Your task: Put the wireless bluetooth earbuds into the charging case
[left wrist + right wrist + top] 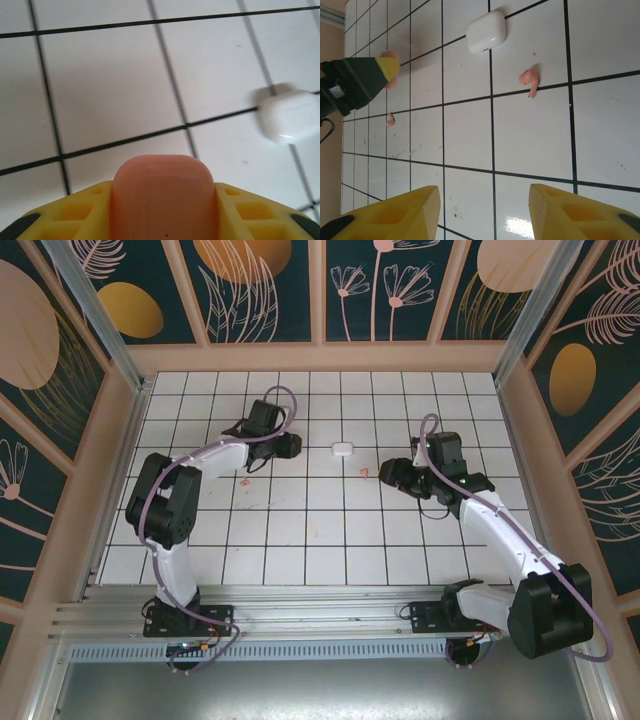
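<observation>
Yellow fingers point(240, 210) of the left claw point(162, 200) are pressing against both sides of a salmon-pink case point(162, 175), which is filling the whole gap between them. The claw is holding it over the tiled table point(110, 85). The case's rounded end is pointing away from the claw, and I cannot tell whether anything is sitting inside.

Ahead of that claw and off to its right, a white case point(290, 117) is lying on a grid line, blurred in the left wrist view. From the right wrist it is showing clearly, with its lid shut and its contents hidden.

The right claw point(484, 195) is standing wide, its yellow fingers point(410, 210) well apart and gripping nothing, hovering over bare tile. Ahead of it and slightly right, one pink earbud point(530, 81) is lying loose on the table, touching a grid line. The white case is sitting beyond it, apart from it.

Far off to this claw's left, a second pink earbud point(390, 119) is lying on open tile, near the left claw and apart from it. From above, the white case is resting between the two claws.
</observation>
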You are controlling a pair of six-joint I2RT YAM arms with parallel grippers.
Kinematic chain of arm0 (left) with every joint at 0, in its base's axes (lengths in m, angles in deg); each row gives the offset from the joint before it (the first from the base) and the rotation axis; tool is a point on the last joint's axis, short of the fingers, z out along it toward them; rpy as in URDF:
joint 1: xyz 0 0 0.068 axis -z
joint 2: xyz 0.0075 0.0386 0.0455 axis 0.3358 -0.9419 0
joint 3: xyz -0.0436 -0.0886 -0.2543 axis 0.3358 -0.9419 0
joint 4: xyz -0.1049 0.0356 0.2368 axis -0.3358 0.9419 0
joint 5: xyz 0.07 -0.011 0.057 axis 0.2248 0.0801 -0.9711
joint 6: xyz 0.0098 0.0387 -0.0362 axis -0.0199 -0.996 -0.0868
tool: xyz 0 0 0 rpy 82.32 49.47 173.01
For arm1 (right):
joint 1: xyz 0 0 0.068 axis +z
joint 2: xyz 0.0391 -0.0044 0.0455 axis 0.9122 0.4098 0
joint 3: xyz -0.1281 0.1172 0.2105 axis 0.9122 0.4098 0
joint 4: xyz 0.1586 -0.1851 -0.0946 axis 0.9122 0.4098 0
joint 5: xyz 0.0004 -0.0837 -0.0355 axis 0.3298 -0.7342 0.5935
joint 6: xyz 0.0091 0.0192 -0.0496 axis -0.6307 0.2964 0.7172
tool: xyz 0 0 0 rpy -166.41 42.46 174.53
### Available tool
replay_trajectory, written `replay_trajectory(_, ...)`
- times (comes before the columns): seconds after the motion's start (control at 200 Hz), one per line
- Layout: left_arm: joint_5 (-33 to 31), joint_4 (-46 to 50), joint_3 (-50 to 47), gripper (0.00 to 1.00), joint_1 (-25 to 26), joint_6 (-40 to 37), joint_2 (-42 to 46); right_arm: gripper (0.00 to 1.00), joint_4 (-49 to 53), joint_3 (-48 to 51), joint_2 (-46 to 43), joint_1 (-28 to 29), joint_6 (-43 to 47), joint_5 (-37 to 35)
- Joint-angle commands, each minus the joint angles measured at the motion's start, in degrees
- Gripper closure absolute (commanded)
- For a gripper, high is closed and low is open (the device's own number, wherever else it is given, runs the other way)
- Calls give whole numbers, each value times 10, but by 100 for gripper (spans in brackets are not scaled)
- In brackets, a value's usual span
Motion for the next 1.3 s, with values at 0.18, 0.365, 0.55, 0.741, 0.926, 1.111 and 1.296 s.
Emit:
replay_trajectory(0.18,53,-97,-100,64,72,-41,88,49,-42,45,-12,-5,-28,51)
replay_trajectory(0.365,83,-173,-211,64,96,-77,161,49,-62,68,-7,-5,-46,86)
replay_trajectory(0.55,118,-226,-287,65,125,-107,209,49,-94,85,18,-4,-67,101)
replay_trajectory(0.741,134,-285,-344,65,148,-151,249,49,-146,79,48,14,-88,169)
replay_trajectory(0.926,146,-322,-371,68,154,-195,296,49,-152,58,83,68,-76,204)
replay_trajectory(1.111,163,-306,-364,68,155,-235,319,49,-176,47,108,93,-85,222)
replay_trajectory(1.296,183,-271,-349,69,156,-254,323,49,-191,25,102,96,-89,231)
